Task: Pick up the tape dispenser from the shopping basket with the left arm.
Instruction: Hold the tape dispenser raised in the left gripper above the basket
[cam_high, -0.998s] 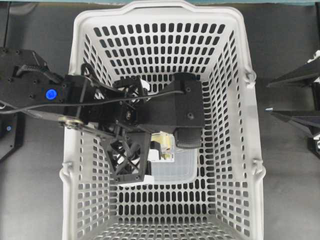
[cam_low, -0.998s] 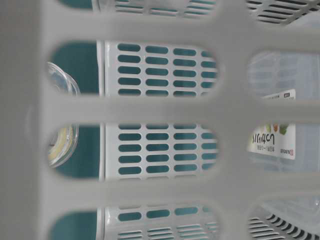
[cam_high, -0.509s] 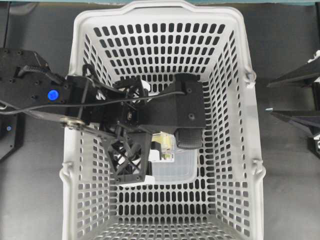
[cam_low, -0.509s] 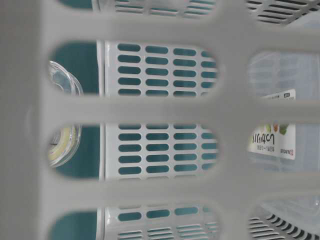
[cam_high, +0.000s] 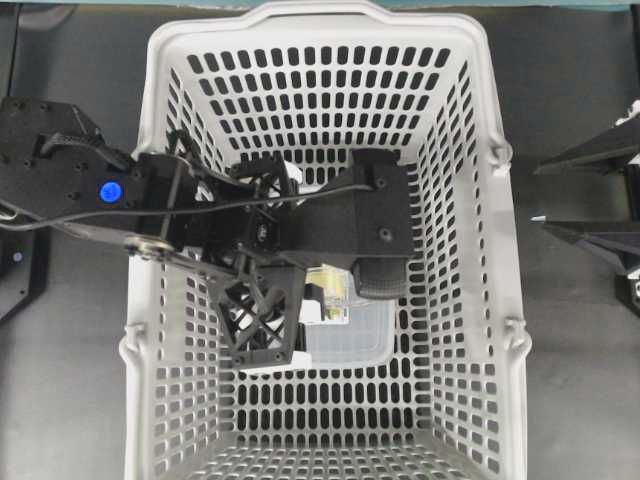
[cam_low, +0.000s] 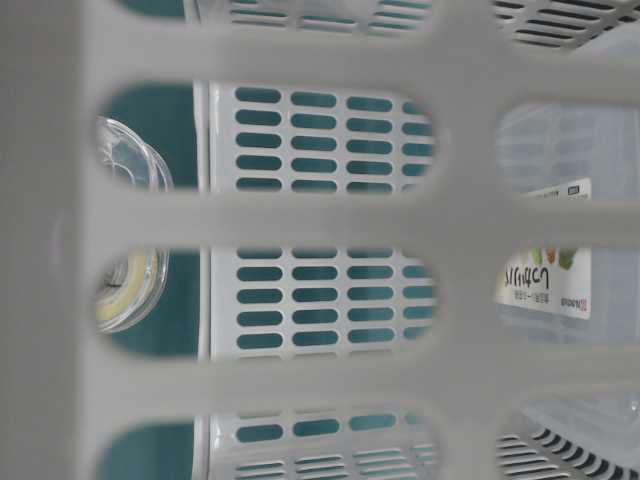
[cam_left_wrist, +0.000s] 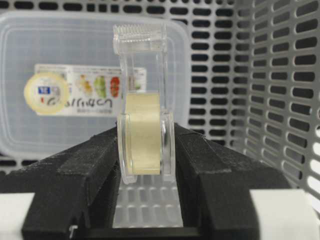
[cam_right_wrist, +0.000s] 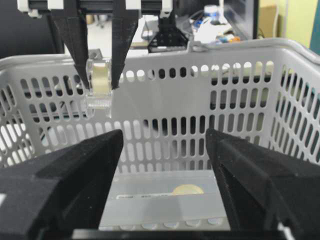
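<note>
Overhead view: my left arm (cam_high: 150, 205) reaches from the left over the wall of the shopping basket (cam_high: 470, 300), with its left claw (cam_high: 325, 300) inside the basket and pointing down toward the basket floor. The tape dispenser (cam_high: 328, 292) shows as a pale yellow patch between the lattice finger and the dark wrist block, above a translucent food container (cam_high: 350, 335) that lies on the basket floor.

Left wrist view: the left claw (cam_left_wrist: 146, 155) is closed on the tape dispenser (cam_left_wrist: 145, 120). Both black pads (cam_left_wrist: 95, 160) press the clear flat sides of the dispenser around its pale yellowish roll. The dispenser's toothed cutter end points away from the camera. The food container (cam_left_wrist: 60, 55) with its printed label lies beyond it, and the slotted wall of the basket (cam_left_wrist: 280, 75) fills the right.

Right wrist view: the tape dispenser (cam_right_wrist: 98, 82) hangs clamped between the two dark fingers (cam_right_wrist: 75, 45) of the left claw, clear of the basket floor and about level with the upper rows of slots in the far wall. My right claw (cam_right_wrist: 165, 185) stands open in the foreground, holding nothing; in the overhead view it is held outside the basket above the dark tabletop (cam_high: 580, 380), at the right.

Table-level view: through the basket's near slots I see the dispenser (cam_low: 130, 290) at the left and the container's label (cam_low: 545, 280) at the right.
</note>
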